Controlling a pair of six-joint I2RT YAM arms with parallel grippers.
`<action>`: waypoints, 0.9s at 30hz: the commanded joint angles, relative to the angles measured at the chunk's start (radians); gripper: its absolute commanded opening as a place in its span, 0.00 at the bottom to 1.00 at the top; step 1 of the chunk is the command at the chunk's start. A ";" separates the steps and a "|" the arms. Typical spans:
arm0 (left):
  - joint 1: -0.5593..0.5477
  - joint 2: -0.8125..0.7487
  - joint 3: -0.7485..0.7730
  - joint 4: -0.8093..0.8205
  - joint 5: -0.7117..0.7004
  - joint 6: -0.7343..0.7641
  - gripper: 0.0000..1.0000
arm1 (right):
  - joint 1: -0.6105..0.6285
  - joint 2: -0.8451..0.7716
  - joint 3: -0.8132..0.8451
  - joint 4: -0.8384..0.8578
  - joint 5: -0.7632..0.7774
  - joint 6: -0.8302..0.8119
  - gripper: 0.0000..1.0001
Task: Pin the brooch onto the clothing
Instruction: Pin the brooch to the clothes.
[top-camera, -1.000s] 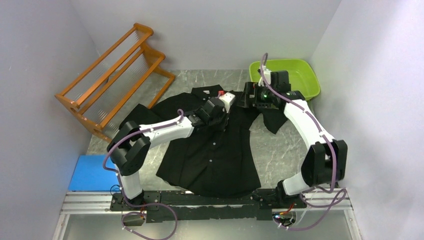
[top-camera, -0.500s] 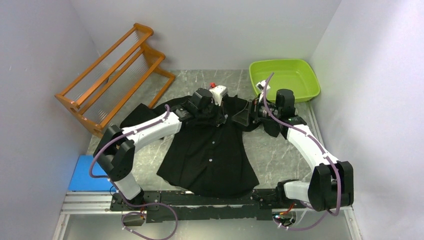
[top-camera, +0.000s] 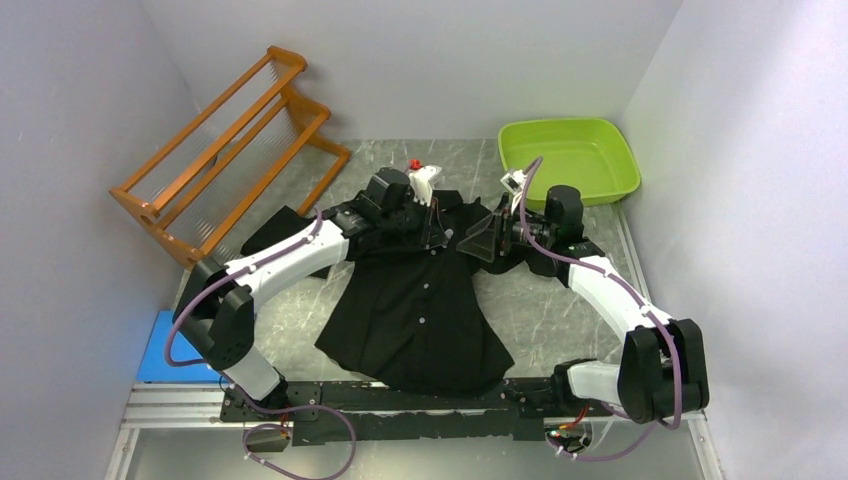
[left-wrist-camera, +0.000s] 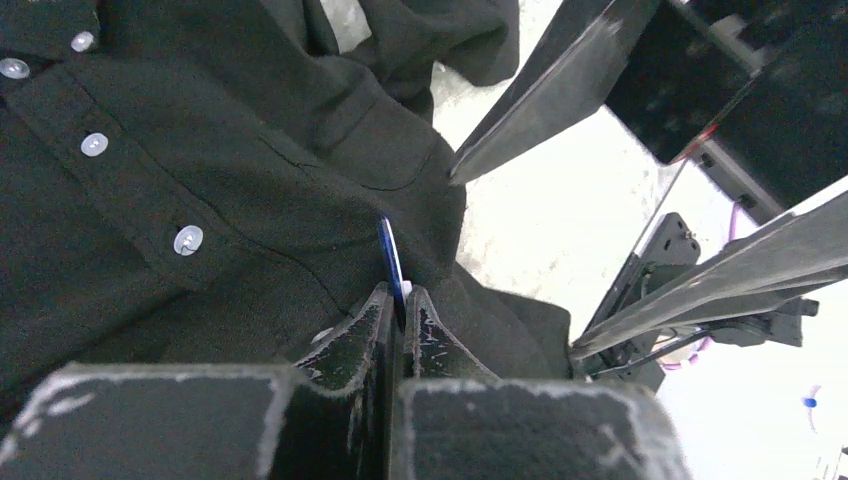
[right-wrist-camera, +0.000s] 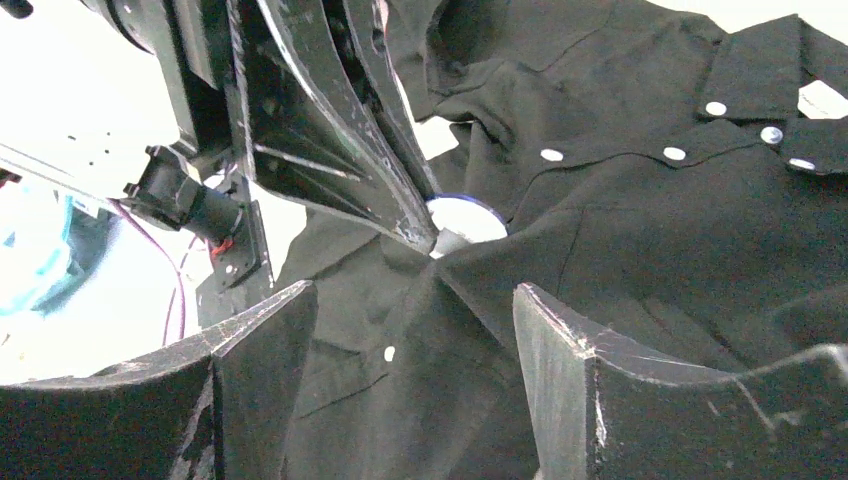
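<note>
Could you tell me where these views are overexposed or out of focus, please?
Top external: evenly lit and sharp. Left wrist: the table blows out white behind the shirt; the near fingers are soft. Right wrist: the upper-left corner is washed out, and the brooch shows as featureless white.

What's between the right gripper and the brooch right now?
Only the black shirt. The right wrist view shows it spanning from the open right gripper to the brooch pinched by the left gripper.

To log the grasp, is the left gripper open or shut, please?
Shut on a blue-rimmed white round brooch: the left gripper clamps its edge.
</note>
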 joint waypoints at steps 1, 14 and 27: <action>0.009 -0.076 0.023 0.017 0.072 -0.037 0.03 | 0.035 -0.005 0.013 0.001 0.054 -0.082 0.74; 0.041 -0.110 0.013 0.022 0.133 -0.114 0.03 | 0.068 -0.042 -0.019 0.004 0.114 -0.141 0.54; 0.044 -0.083 0.020 0.031 0.224 -0.144 0.03 | 0.148 0.004 0.055 -0.034 0.242 -0.133 0.32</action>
